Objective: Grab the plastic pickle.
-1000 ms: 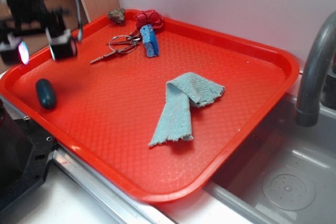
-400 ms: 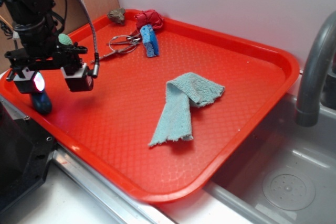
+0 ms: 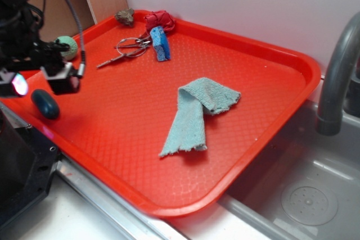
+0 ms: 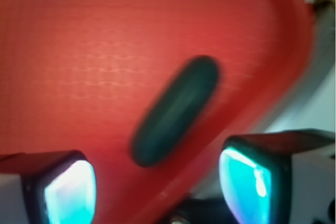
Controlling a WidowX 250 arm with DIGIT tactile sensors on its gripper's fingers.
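Even, bright light on the exterior view, soft shadows only, a faint sheen across the tray [image 3: 270, 82]. The cloth [image 3: 197, 113] throws a thin shadow. Wrist view is heavily blurred: the pickle [image 4: 176, 109] smeared, edges soft, and the fingertips [image 4: 252, 182] glowing cyan-white, nearly blown out.

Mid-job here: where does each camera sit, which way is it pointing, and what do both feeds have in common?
Exterior: off to the side and above the red tray, looking down across it toward the wall; shows the arm, the gripper open, the pickle, the cloth, the faucet.
Wrist: on the arm, looking down between the fingertips; shows the blurred pickle lying free on the tray near its rim.
Shared: pickle, tray, fingertips.
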